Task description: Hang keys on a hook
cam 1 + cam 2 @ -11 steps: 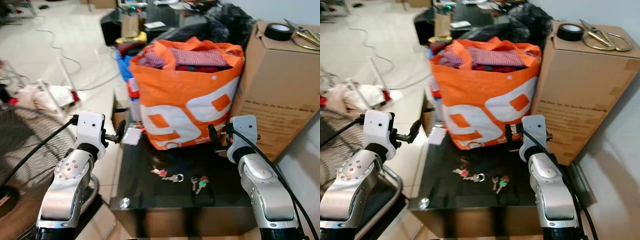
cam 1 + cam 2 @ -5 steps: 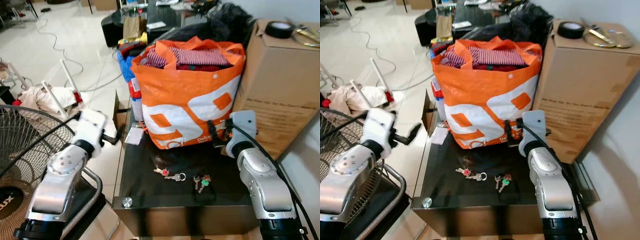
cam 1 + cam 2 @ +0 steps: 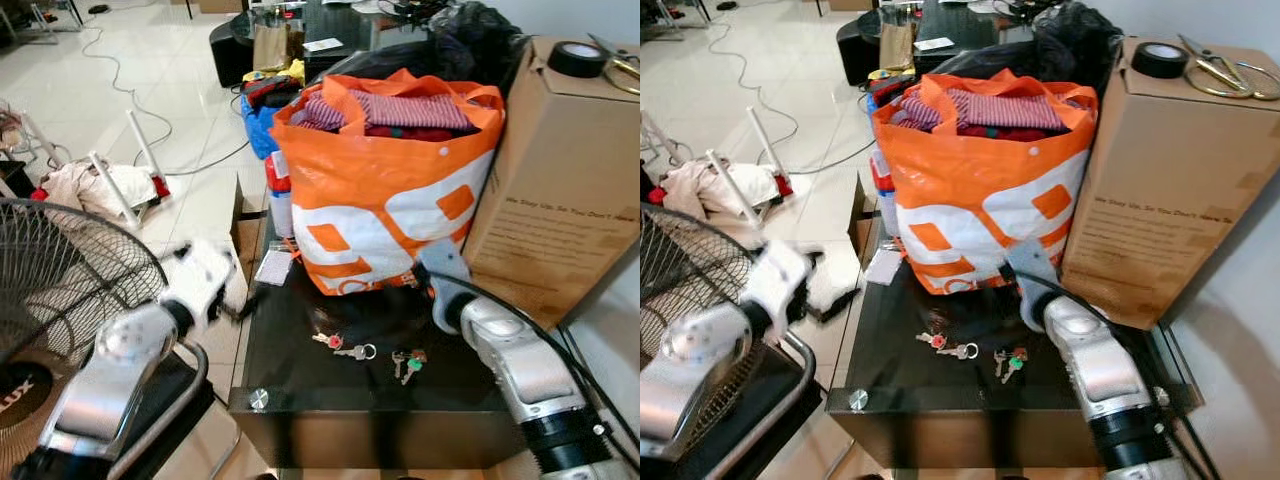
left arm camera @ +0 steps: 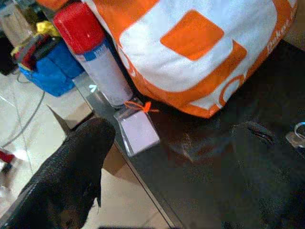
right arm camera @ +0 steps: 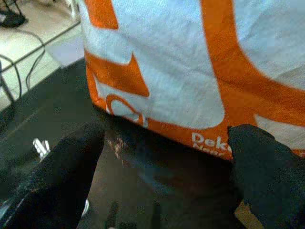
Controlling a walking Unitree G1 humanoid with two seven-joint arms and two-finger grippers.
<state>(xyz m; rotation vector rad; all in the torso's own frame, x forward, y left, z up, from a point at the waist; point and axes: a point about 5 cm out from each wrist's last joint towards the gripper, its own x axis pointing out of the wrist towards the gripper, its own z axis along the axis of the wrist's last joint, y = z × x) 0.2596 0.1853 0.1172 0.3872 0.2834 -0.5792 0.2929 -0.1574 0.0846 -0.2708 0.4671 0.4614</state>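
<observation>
An orange-and-white bag stuffed with striped clothes stands on the black glass tabletop. Two bunches of keys lie loose on the glass in front of it. The right gripper, fingers spread apart, faces the bag's base. The left gripper, also spread apart, hangs over the tabletop's left edge near a red-capped spray can.

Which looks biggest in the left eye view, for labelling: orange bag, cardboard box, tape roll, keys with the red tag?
1. orange bag
2. cardboard box, cut off by the frame edge
3. tape roll
4. keys with the red tag, close to the roll
</observation>
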